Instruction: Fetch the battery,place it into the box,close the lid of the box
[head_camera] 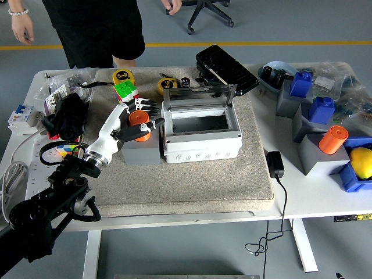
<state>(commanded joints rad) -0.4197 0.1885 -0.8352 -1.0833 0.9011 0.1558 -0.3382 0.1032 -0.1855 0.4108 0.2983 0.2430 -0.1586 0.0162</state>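
An orange cylindrical battery [138, 118] stands upright in a grey block holder [140, 152] on the beige mat, just left of the box. My left hand [141, 118] reaches in from the lower left and straddles it: fingers stretch nearly straight past its far side, the thumb crosses its front. The battery still sits in the holder. The white box [201, 143] is in the mat's middle with its clear lid [199, 96] hinged up at the back, the inside empty. A second orange battery [333, 139] stands on a grey block at the right.
A person [96, 29] stands at the far left side, hands off the table. Tape measures [122, 76], a green-topped cube [124, 90] and a black case [225, 67] lie behind the box. Blue and grey blocks [302, 93] crowd the right; a black adapter [274, 164] and cable lie right of the mat.
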